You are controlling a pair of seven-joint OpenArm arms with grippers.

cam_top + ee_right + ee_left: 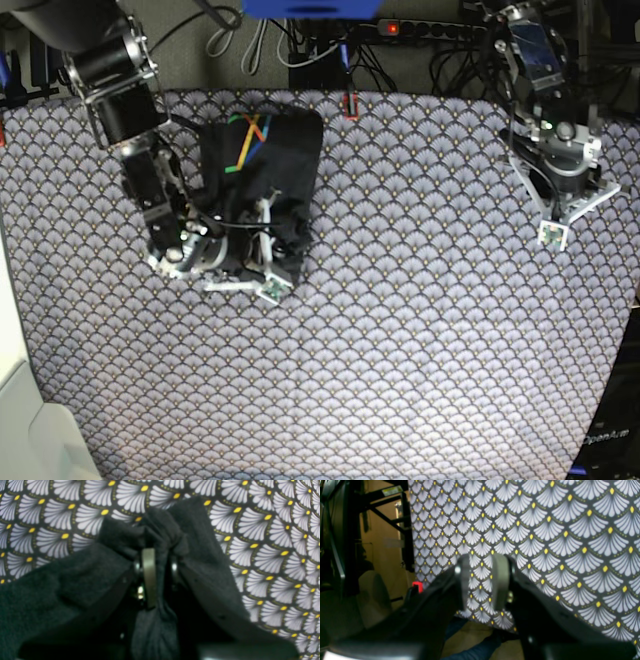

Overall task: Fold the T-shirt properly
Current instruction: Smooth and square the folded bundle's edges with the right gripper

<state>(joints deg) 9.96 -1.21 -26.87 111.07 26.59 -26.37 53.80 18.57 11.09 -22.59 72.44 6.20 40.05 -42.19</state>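
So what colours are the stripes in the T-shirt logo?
Green, yellow, orange and blue crossed stripes on the logo of the black T-shirt; clearest in the base view.

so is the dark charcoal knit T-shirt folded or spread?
Folded: dark charcoal knit T-shirt lies in a rough rectangle, with the right gripper pinching a gathered fold.

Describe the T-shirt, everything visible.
The T-shirt is dark charcoal, soft and knit-looking, with a small crossed-stripe logo in green, yellow, orange and blue near its far edge. It lies folded into a rough rectangle, rumpled at the near end, on the scallop-print cloth at the left of the base view. The right gripper is down on its near edge, jaws pinched on a gathered fold that bulges past the fingers. Sleeves and collar cannot be made out.
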